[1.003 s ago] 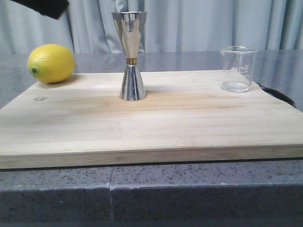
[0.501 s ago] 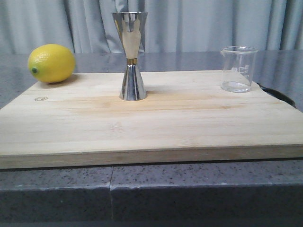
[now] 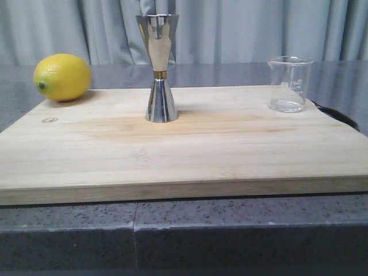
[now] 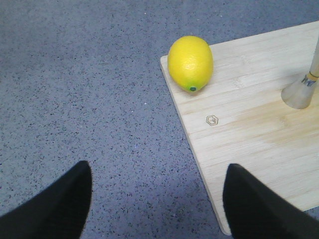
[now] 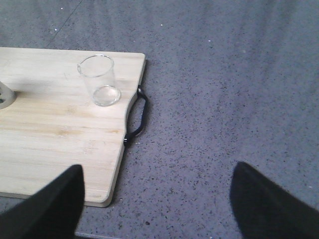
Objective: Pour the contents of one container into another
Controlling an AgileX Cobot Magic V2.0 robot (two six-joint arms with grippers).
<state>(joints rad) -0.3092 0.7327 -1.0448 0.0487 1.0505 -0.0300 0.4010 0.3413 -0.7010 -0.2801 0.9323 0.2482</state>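
The jigger (image 3: 158,68) stands upright near the middle of the wooden board (image 3: 190,149), cut off in both wrist views; the beaker (image 3: 289,84) stands upright by the board's right edge, well apart from the right pincer (image 5: 157,199); both this and the left pincer (image 4: 157,199) gape wide, empty, above the grey surface (image 5: 224,99); their fingertips are blurred at the bottom of the wrist views.

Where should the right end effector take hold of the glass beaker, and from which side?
Probably around the beaker's straight wall at mid height, coming in level from the robot's right, past the board's black handle. It stands upright near that edge, nothing crowds it, and the right end effector is open.
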